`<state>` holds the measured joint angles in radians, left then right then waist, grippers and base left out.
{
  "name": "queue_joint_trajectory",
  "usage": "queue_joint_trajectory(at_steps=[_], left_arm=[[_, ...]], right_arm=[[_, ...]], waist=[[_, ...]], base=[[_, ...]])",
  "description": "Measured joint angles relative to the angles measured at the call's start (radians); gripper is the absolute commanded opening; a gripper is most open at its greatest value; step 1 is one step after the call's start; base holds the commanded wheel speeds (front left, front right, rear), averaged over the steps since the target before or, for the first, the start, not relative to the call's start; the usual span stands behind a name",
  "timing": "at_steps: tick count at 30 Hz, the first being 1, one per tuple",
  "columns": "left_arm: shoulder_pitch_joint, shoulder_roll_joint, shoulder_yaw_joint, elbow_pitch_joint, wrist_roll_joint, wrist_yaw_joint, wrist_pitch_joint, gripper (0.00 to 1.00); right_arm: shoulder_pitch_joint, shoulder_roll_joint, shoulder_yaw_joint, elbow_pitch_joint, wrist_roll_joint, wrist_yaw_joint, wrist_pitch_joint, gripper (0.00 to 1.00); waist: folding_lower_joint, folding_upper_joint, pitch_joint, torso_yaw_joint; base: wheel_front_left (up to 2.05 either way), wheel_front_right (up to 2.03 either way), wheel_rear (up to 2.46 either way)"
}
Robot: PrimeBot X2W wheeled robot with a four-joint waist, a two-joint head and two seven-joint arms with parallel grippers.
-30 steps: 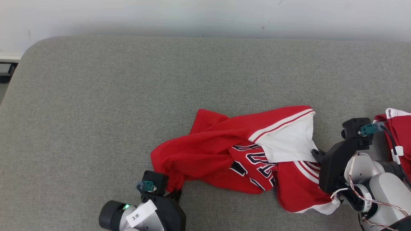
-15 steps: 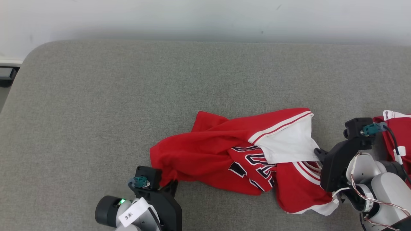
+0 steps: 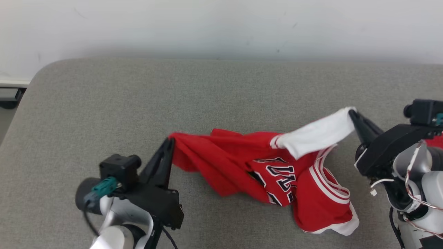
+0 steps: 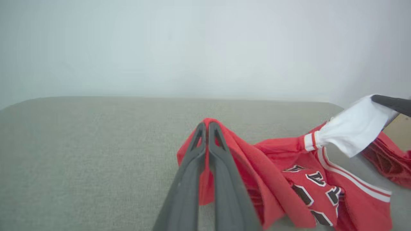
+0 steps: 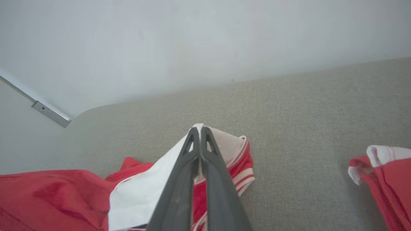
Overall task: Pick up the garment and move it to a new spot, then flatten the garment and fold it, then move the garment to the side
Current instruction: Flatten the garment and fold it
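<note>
The garment (image 3: pixel 263 162) is a red jersey with white trim and dark lettering, held between both arms above the grey surface (image 3: pixel 221 93). My left gripper (image 3: pixel 169 141) is shut on its red left edge, and in the left wrist view the two fingers (image 4: pixel 206 125) pinch red cloth (image 4: pixel 257 160). My right gripper (image 3: pixel 351 112) is shut on the white part at the right end. In the right wrist view its fingertips (image 5: pixel 199 130) clamp the white fabric (image 5: pixel 135 195). The garment's lower part sags onto the surface.
A second red and white garment (image 5: pixel 385 170) lies on the surface to the right, partly behind my right arm (image 3: pixel 437 141). A pale wall (image 3: pixel 221 27) runs along the far edge. The surface's rounded corner (image 3: pixel 38 76) is at the far left.
Both grippers closed on the garment's ends and lifted them up and away from me, leaving its middle slack. The head camera tilted, so the surface sits lower in view.
</note>
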<state>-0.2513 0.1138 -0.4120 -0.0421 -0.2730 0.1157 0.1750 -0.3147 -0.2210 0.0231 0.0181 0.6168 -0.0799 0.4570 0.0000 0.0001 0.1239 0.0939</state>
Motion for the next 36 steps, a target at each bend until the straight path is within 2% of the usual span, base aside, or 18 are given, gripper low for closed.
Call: queue_joint_trajectory(at_steps=[6,9,13,18,21,23,26,30,32,33,36], left_arm=[[0.011,-0.006,0.043,-0.116,-0.022,0.007,-0.064,0.00],[0.067,-0.016,0.069,-0.215,-0.108,0.004,-0.091,0.00],[0.111,-0.017,0.076,-0.374,-0.206,-0.041,-0.104,0.00],[0.108,-0.016,0.072,-0.565,-0.266,-0.074,-0.095,0.00],[0.088,-0.018,0.073,-0.618,-0.300,-0.081,-0.074,0.00],[0.058,-0.017,0.085,-0.607,-0.300,-0.079,-0.054,0.00],[0.015,-0.015,0.117,-0.509,-0.305,-0.063,-0.019,0.00],[-0.085,0.002,0.189,-0.236,-0.282,-0.040,0.016,0.00],[-0.203,0.014,0.209,-0.094,-0.238,-0.037,0.017,0.00],[-0.287,0.019,0.205,-0.030,-0.203,-0.038,0.014,0.00],[-0.535,-0.004,0.200,0.014,-0.131,-0.039,-0.056,0.00]], right_arm=[[0.005,0.032,-0.026,-0.120,0.055,0.027,-0.056,0.00],[0.041,0.063,-0.029,-0.228,0.108,0.052,-0.072,0.00],[0.083,0.084,-0.055,-0.412,0.188,0.078,-0.089,0.00],[0.075,0.098,-0.107,-0.619,0.250,0.080,-0.104,0.00],[0.020,0.112,-0.140,-0.675,0.288,0.067,-0.116,0.00],[-0.029,0.107,-0.160,-0.656,0.280,0.042,-0.116,0.00],[-0.064,0.096,-0.155,-0.545,0.252,0.011,-0.094,0.00],[-0.140,0.108,-0.125,-0.263,0.201,-0.023,-0.088,0.00],[-0.261,0.108,-0.117,-0.093,0.143,-0.027,-0.111,0.00],[-0.342,0.116,-0.145,-0.033,0.144,-0.028,-0.134,0.00],[-0.582,0.125,-0.223,-0.044,0.203,-0.031,-0.226,0.00]], waist=[[0.0000,0.0000,-0.021,-0.016],[0.0000,0.0000,-0.030,-0.032],[-0.0001,0.0000,-0.040,-0.058],[-0.0001,0.0000,-0.044,-0.089],[-0.0002,-0.0001,-0.038,-0.100],[-0.0002,-0.0001,-0.027,-0.104],[-0.0002,-0.0001,-0.004,-0.107],[0.0000,0.0000,0.038,-0.109],[0.0002,0.0001,0.061,-0.110],[0.0003,0.0001,0.072,-0.110],[0.0008,0.0002,0.095,-0.108]], base=[[0.00,0.00,0.00],[0.00,0.00,0.00],[0.00,0.00,0.00],[0.00,0.00,0.00],[0.00,0.00,0.00],[0.00,0.00,0.00],[0.00,0.00,0.00],[0.00,0.00,0.00],[0.00,0.00,0.00],[0.00,0.00,0.00],[0.00,0.00,0.00]])
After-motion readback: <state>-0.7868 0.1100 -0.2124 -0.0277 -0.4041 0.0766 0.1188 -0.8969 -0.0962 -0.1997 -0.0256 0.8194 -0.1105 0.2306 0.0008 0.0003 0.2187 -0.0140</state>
